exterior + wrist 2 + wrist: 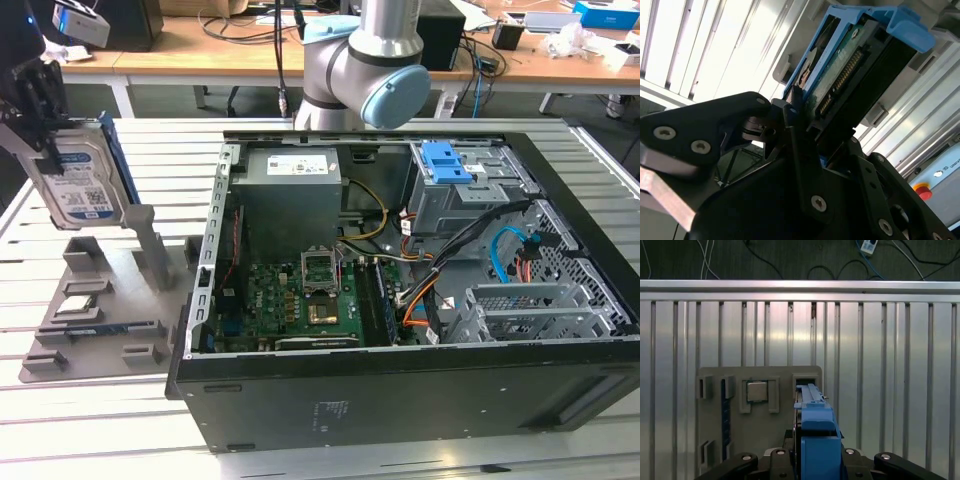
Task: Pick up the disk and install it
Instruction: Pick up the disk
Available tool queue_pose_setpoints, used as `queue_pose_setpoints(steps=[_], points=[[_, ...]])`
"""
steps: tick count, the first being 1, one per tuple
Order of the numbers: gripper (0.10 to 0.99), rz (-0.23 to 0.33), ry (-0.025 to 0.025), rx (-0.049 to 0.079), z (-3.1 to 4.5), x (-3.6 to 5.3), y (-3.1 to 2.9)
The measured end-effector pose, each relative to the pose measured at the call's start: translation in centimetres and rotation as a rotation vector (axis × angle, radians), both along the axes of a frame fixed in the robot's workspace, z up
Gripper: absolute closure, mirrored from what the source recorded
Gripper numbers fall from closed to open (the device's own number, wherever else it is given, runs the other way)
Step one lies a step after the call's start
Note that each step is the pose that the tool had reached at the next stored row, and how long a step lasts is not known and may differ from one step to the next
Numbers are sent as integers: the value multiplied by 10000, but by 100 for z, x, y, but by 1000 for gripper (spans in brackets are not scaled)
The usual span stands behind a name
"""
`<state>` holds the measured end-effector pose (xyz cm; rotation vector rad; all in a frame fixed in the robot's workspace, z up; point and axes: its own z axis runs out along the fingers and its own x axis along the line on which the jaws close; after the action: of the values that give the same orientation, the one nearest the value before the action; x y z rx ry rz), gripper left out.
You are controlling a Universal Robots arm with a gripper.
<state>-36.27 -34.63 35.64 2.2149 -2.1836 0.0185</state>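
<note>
Gripper [42, 135] is clamped on the disk [80, 185], jaws closed on its upper end, with the drive hanging roughly upright and slightly tilted. It sits above the grey fixture plate [100, 290] and looks clear of it, though the exterior view doesn't show the gap well enough to be sure. The label side faces the exterior camera, and the blue caddy rail runs along the edge on the far side from the fixture's front. In the second wrist view the fingers [792, 125] pinch the disk [850, 65] across its thickness, with the circuit-board side and connector row exposed. In the first wrist view the disk [815, 440] is edge-on, directly over the fixture plate [710, 440], next to the empty slot [805, 380] at the plate's corner. The small square chip [757, 391] is seated in its pocket on the fixture, and a dark blue strip [726, 415] lies in the slot beside it. The fixture rests on the slatted aluminium table [890, 365]. The open computer case [400, 300] is just beside the fixture, on the exterior view's right, and the disk is well apart from its drive cage [470, 190].
</note>
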Motion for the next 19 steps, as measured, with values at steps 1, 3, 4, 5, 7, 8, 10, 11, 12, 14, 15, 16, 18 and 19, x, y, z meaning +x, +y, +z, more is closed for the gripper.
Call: queue_pose_setpoints(steps=[1, 3, 4, 5, 7, 8, 10, 11, 12, 14, 15, 16, 18, 19], points=[[725, 0, -1, 1, 10, 0, 0], [725, 0, -1, 3, 25, 0, 0], [725, 0, -1, 5, 31, 0, 0], [725, 0, -1, 6, 38, 0, 0], [725, 0, -1, 10, 61, 0, 0], [725, 0, -1, 12, 68, 0, 0], [725, 0, -1, 15, 83, 0, 0], [725, 0, -1, 17, 90, 0, 0], [725, 0, -1, 19, 105, 0, 0], [725, 0, 0, 19, 122, 0, 0], [725, 0, 0, 21, 148, 0, 0], [725, 0, 0, 24, 174, 0, 0], [725, 0, 0, 30, 218, 0, 0], [725, 0, 0, 32, 231, 0, 0]])
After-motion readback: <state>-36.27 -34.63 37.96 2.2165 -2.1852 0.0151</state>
